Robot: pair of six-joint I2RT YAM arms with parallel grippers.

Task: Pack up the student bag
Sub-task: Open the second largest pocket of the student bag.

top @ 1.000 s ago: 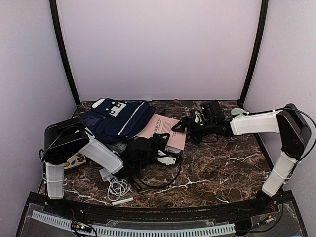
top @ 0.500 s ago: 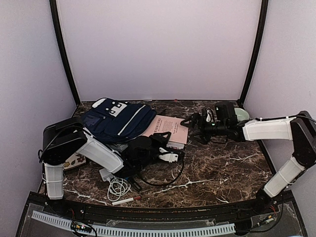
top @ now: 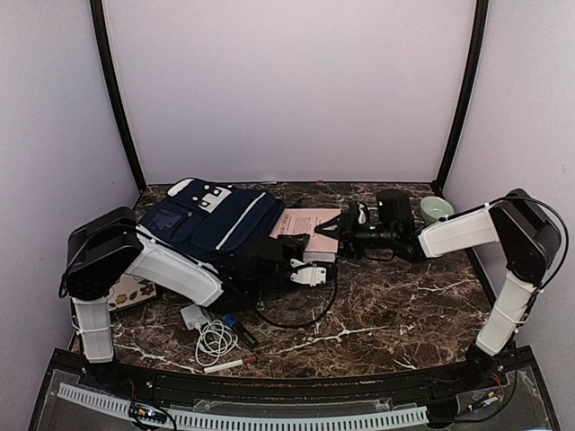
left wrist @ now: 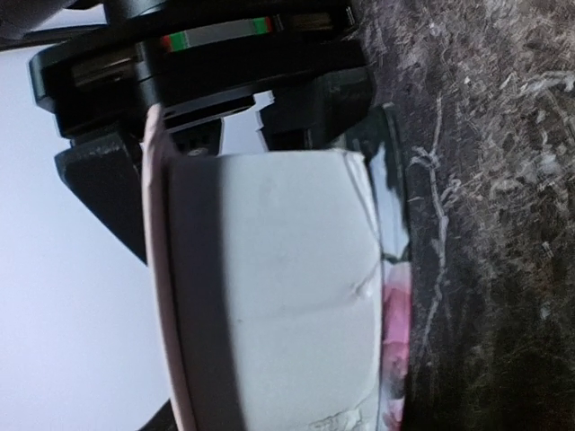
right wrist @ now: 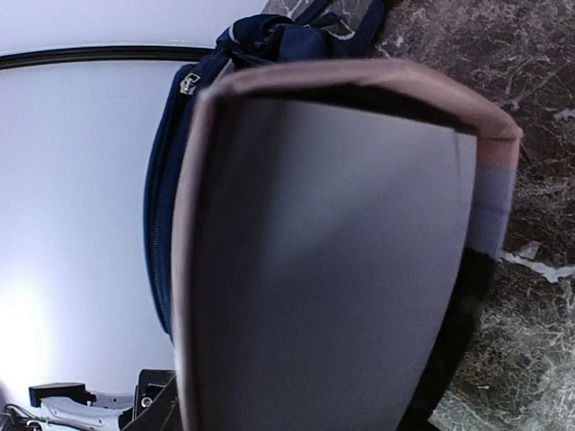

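Note:
The student bag (top: 211,220), dark navy with white stripes, lies at the back left of the table; its zipped edge (right wrist: 260,36) shows behind the book in the right wrist view. A thick pink book (top: 305,223) lies against the bag's right side. My left gripper (top: 304,256) holds its near corner, and the white page block (left wrist: 278,287) fills the left wrist view. My right gripper (top: 331,230) grips the book's right edge, and the page block fills the right wrist view. The book hides the fingertips of both.
A pale green bowl (top: 437,208) sits at the back right. In front of the bag lie a white charger (top: 193,316), a coiled white cable (top: 214,339), a red-capped pen (top: 229,364) and a blue-and-black stick. A patterned card (top: 133,290) lies at the left edge.
The book still lies against the bag. My right gripper drew away to the right, then came back and closed on the book's edge. My left gripper moved up.

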